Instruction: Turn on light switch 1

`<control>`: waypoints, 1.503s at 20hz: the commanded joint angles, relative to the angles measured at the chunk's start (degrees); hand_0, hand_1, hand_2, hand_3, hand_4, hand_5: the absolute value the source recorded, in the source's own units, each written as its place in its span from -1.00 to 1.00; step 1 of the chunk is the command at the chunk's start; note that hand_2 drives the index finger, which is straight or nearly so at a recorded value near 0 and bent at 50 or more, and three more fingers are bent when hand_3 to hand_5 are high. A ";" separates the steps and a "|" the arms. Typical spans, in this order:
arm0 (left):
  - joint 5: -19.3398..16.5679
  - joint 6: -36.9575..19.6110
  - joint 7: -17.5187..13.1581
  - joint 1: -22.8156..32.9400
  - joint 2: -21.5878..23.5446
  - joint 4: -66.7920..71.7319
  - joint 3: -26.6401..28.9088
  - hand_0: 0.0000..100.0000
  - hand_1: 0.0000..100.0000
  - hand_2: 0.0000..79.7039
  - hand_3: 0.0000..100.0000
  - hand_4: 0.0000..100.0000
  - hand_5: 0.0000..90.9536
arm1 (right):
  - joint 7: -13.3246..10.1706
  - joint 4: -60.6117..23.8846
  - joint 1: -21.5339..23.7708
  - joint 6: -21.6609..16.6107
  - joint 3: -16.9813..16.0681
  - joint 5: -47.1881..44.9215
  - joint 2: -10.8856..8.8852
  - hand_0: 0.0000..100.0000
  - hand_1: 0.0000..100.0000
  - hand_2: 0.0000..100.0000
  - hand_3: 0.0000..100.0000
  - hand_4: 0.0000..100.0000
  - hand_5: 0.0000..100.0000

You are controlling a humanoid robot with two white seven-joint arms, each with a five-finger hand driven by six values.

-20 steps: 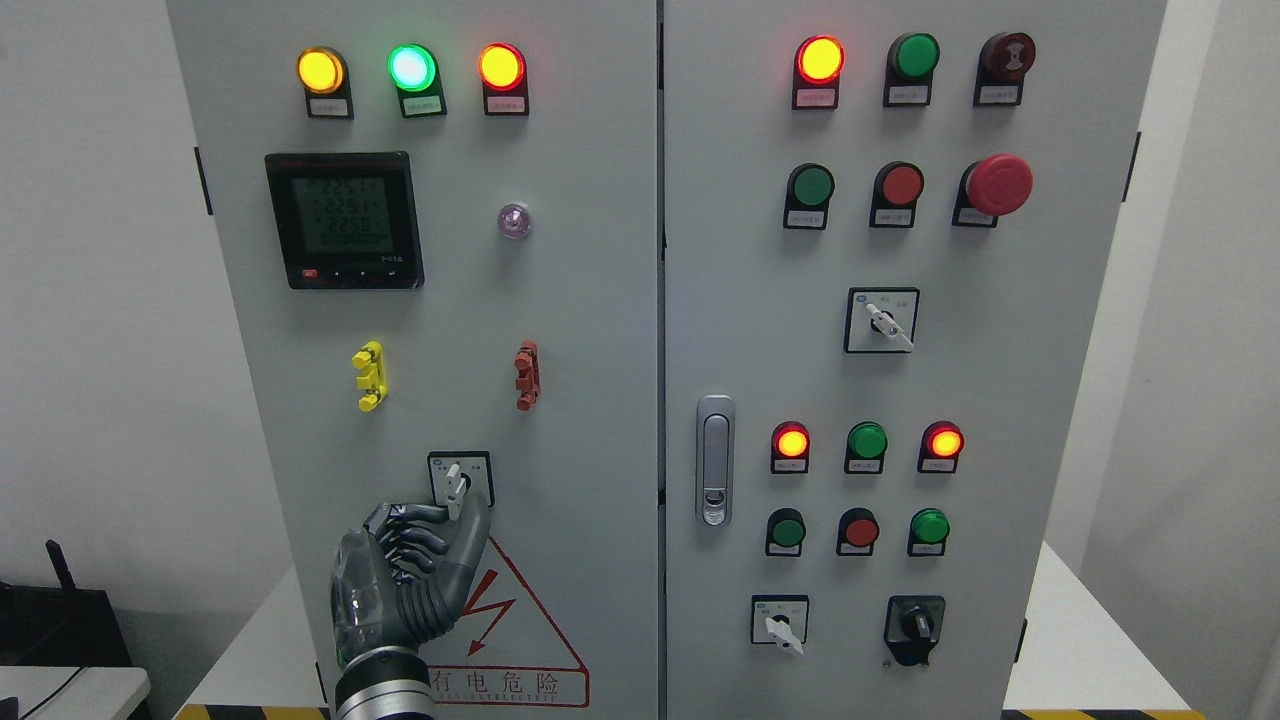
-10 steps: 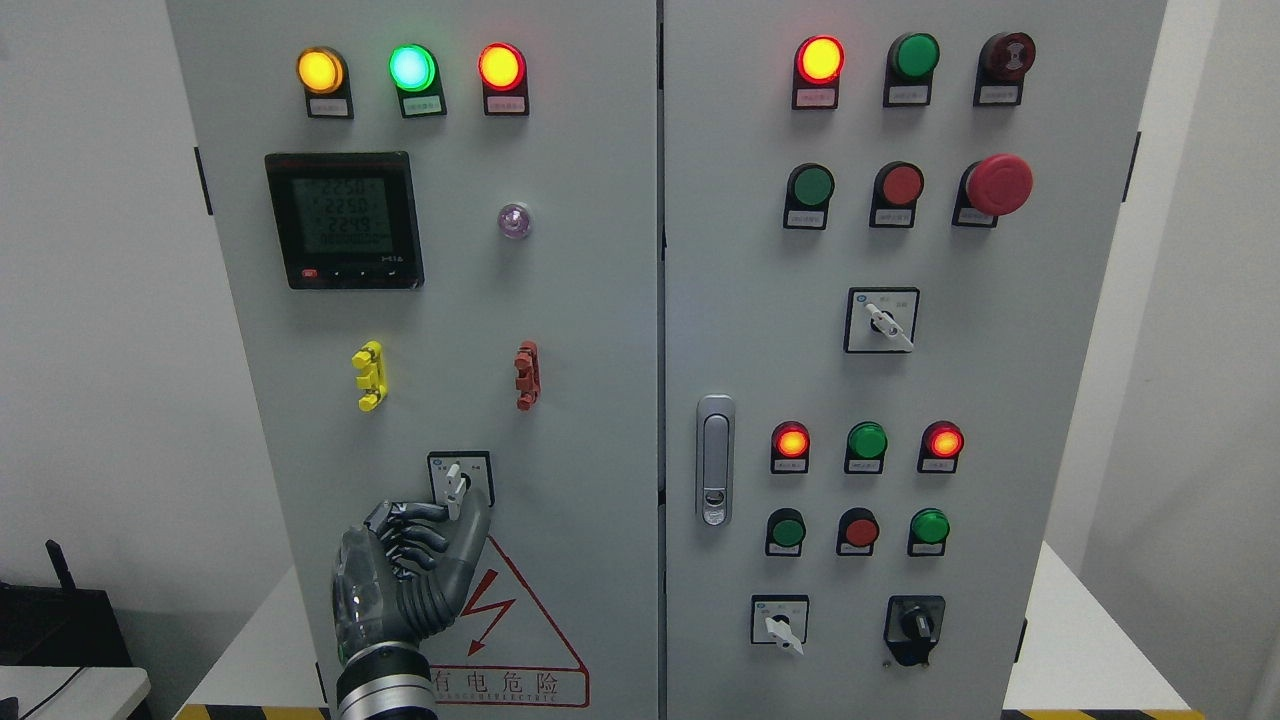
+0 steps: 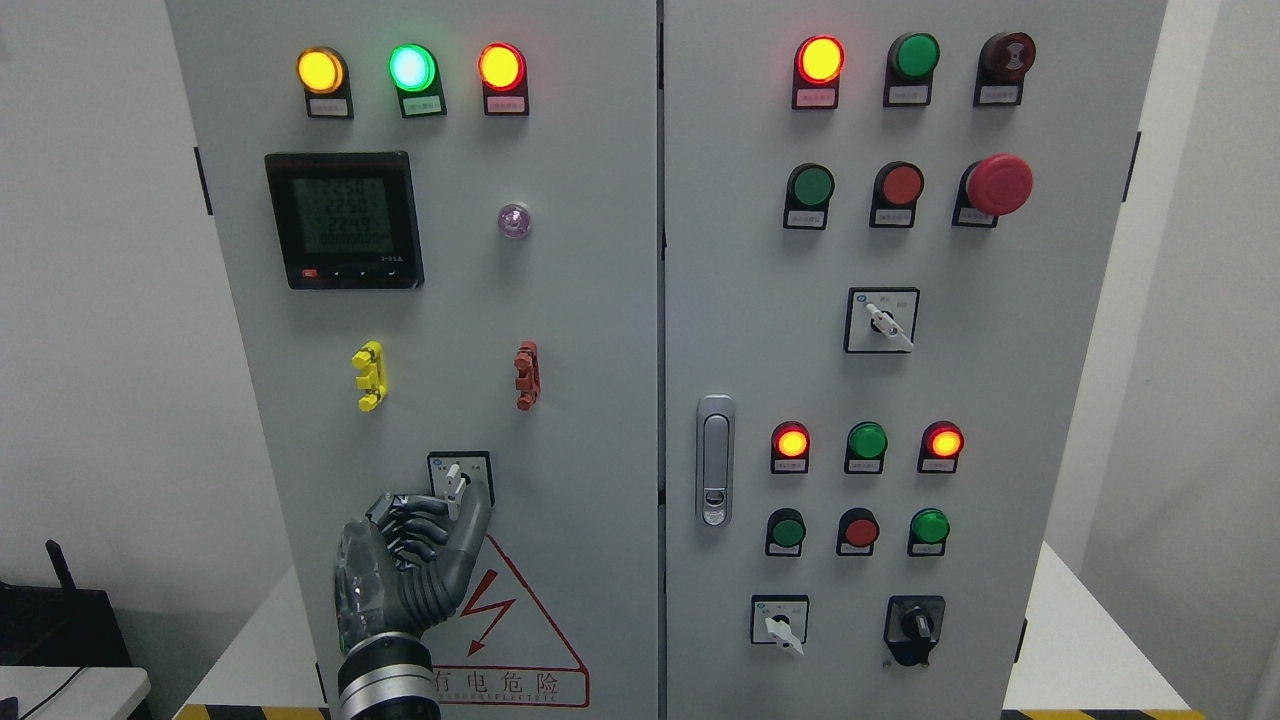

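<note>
A grey two-door control cabinet (image 3: 600, 330) fills most of the view, standing on a white table (image 3: 1080, 650) edged with yellow-and-black hazard tape at the bottom. Plain white walls flank it, and at 8 o'clock a dark device (image 3: 60, 620) sits on a lower white surface.

On the left door, three lit lamps, amber, green and red, run along the top at 11 o'clock, above a black digital meter (image 3: 344, 220) with a lit display. A yellow clip (image 3: 369, 376) and a red clip (image 3: 527, 375) sit mid-door.

The rotary switch (image 3: 458, 479), a white lever on a black-framed square plate, is low on the left door at about 7 o'clock, just above a red triangular warning sign (image 3: 510, 640). The left robot hand (image 3: 415, 560) rises from the bottom edge; its fingers are curled narrow, with thumb and fingertips closed at the lever's lower end, though whether they truly pinch it cannot be told.

The right door carries rows of red and green buttons and lamps, a red mushroom stop button (image 3: 998, 184) at 1 o'clock, more rotary switches and a silver door latch (image 3: 714, 460).
</note>
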 commanded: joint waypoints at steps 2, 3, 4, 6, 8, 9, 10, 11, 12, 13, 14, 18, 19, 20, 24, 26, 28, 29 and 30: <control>0.13 0.15 0.00 -0.23 -0.10 0.14 0.05 -0.77 0.04 0.42 0.64 0.68 0.77 | 0.04 0.00 0.00 0.03 1.14 -1.49 0.00 -0.76 -0.22 -1.00 -1.00 -1.00 -1.00; 0.13 0.24 0.00 -0.23 -0.10 0.14 0.05 -0.77 0.04 0.42 0.64 0.68 0.77 | 0.04 0.00 0.00 0.03 1.14 -1.49 0.00 -0.76 -0.22 -1.00 -1.00 -1.00 -1.00; 0.13 0.33 0.00 -0.23 -0.10 0.14 0.05 -0.77 0.04 0.42 0.65 0.68 0.77 | 0.04 0.00 0.00 0.03 1.14 -1.49 0.00 -0.76 -0.22 -1.00 -1.00 -1.00 -1.00; 0.22 0.42 0.00 -0.41 -0.10 0.14 0.05 -0.76 0.03 0.44 0.65 0.68 0.77 | 0.04 0.00 0.00 0.03 1.14 -1.49 0.00 -0.76 -0.22 -1.00 -1.00 -1.00 -1.00; 0.22 0.77 0.09 -0.50 -0.10 0.14 0.05 -0.75 0.02 0.45 0.66 0.69 0.77 | 0.04 0.00 0.00 0.03 1.14 -1.49 0.00 -0.76 -0.22 -1.00 -1.00 -1.00 -1.00; 0.22 0.77 0.00 -0.50 -0.02 0.14 0.05 -0.75 0.02 0.45 0.66 0.69 0.77 | 0.04 0.00 0.00 0.03 1.14 -1.49 0.00 -0.76 -0.22 -1.00 -1.00 -1.00 -1.00; 0.22 0.77 0.00 -0.50 -0.02 0.14 -0.03 -0.74 0.01 0.45 0.66 0.69 0.77 | 0.04 0.00 0.00 0.03 1.14 -1.49 0.00 -0.76 -0.22 -1.00 -1.00 -1.00 -1.00; 0.22 0.86 0.00 -0.50 -0.02 0.14 -0.03 -0.74 0.00 0.46 0.66 0.69 0.77 | 0.04 0.00 0.00 0.03 1.14 -1.49 0.00 -0.76 -0.22 -1.00 -1.00 -1.00 -1.00; 0.22 1.03 0.00 -0.58 -0.10 0.14 -0.03 -0.74 0.00 0.46 0.66 0.69 0.77 | 0.04 0.00 0.00 0.03 1.14 -1.49 0.00 -0.76 -0.22 -1.00 -1.00 -1.00 -1.00; 0.22 1.47 0.09 -0.59 -0.02 0.23 -0.03 -0.73 0.00 0.46 0.66 0.69 0.77 | 0.04 0.00 0.00 0.03 1.14 -1.49 0.00 -0.76 -0.22 -1.00 -1.00 -1.00 -1.00; 0.31 1.65 0.00 -0.67 -0.02 0.15 -0.03 -0.72 -0.01 0.46 0.67 0.70 0.77 | 0.04 0.00 0.00 0.03 1.14 -1.49 0.00 -0.76 -0.22 -1.00 -1.00 -1.00 -1.00; 0.31 1.74 0.00 -1.29 -0.10 0.32 0.05 -0.71 -0.03 0.47 0.68 0.70 0.78 | 0.04 0.00 0.00 0.03 1.14 -1.49 0.00 -0.76 -0.22 -1.00 -1.00 -1.00 -1.00; 0.31 1.74 0.00 -1.38 -0.10 0.32 0.05 -0.70 -0.04 0.47 0.68 0.70 0.78 | 0.04 0.00 0.00 0.03 1.14 -1.49 0.00 -0.76 -0.22 -1.00 -1.00 -1.00 -1.00; 0.31 1.74 0.00 -1.38 -0.10 0.32 -0.03 -0.70 -0.05 0.47 0.68 0.70 0.78 | 0.04 0.00 0.00 0.03 1.14 -1.49 0.00 -0.76 -0.22 -1.00 -1.00 -1.00 -1.00; 0.31 1.74 0.09 -1.38 -0.10 0.32 -0.03 -0.68 -0.06 0.47 0.68 0.70 0.78 | 0.04 0.00 0.00 0.03 1.14 -1.49 0.00 -0.76 -0.22 -1.00 -1.00 -1.00 -1.00; 0.31 2.00 0.09 -1.38 -0.10 0.32 -0.03 -0.66 -0.07 0.48 0.69 0.70 0.78 | 0.04 0.00 0.00 0.03 1.14 -1.49 0.00 -0.76 -0.22 -1.00 -1.00 -1.00 -1.00; 0.31 2.26 0.09 -1.38 -0.10 0.32 -0.03 -0.66 -0.09 0.48 0.69 0.71 0.79 | 0.04 0.00 0.00 0.03 1.14 -1.49 0.00 -0.76 -0.22 -1.00 -1.00 -1.00 -1.00; 0.31 2.26 0.09 -1.38 -0.10 0.32 -0.03 -0.65 -0.09 0.49 0.69 0.71 0.79 | 0.04 0.00 0.00 0.03 1.14 -1.49 0.00 -0.76 -0.22 -1.00 -1.00 -1.00 -1.00; 0.31 2.26 0.09 -1.38 -0.10 0.32 -0.03 -0.65 -0.09 0.49 0.69 0.71 0.79 | 0.04 0.00 0.00 0.03 1.14 -1.49 0.00 -0.76 -0.22 -1.00 -1.00 -1.00 -1.00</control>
